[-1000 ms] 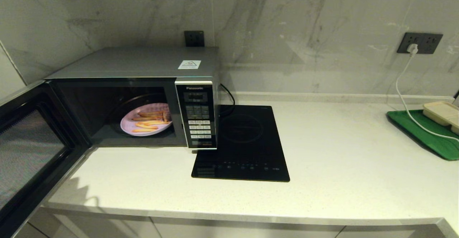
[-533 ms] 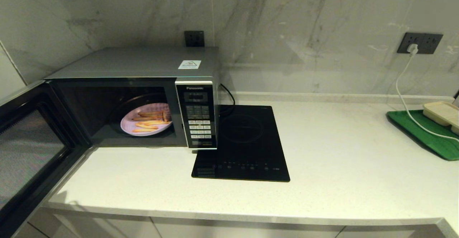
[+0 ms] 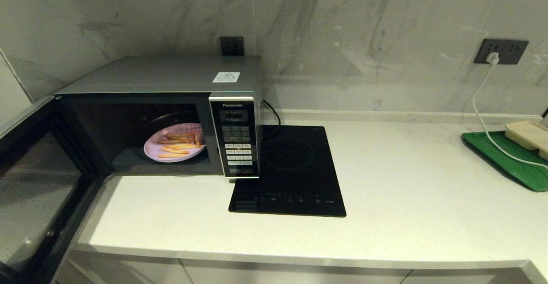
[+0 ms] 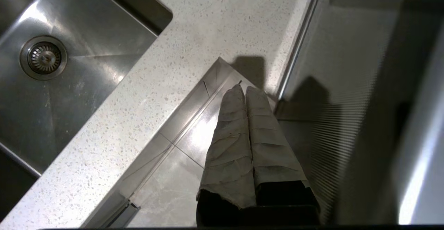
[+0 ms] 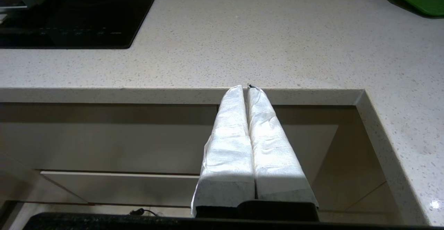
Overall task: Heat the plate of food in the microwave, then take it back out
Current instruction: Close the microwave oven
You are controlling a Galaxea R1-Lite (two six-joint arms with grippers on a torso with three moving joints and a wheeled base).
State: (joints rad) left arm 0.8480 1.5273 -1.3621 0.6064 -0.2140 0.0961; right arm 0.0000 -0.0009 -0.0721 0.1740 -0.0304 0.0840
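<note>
Plate [image 3: 174, 143] with fries sits inside our open microwave [image 3: 171, 104], left of centre; its right edge is hidden behind the keypad. The door [image 3: 38, 185] is cut off at lower left. Our left tool [image 4: 242, 91] is pressed together, empty, beside the tabletop [image 4: 194, 32]; our right tool [image 5: 247, 88] likewise, below the tabletop edge.

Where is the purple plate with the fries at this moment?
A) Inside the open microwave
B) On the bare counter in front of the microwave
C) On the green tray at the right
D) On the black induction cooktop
A. In the head view, the plate of food lies inside the cavity of the microwave, whose door stands open at the left.
</note>
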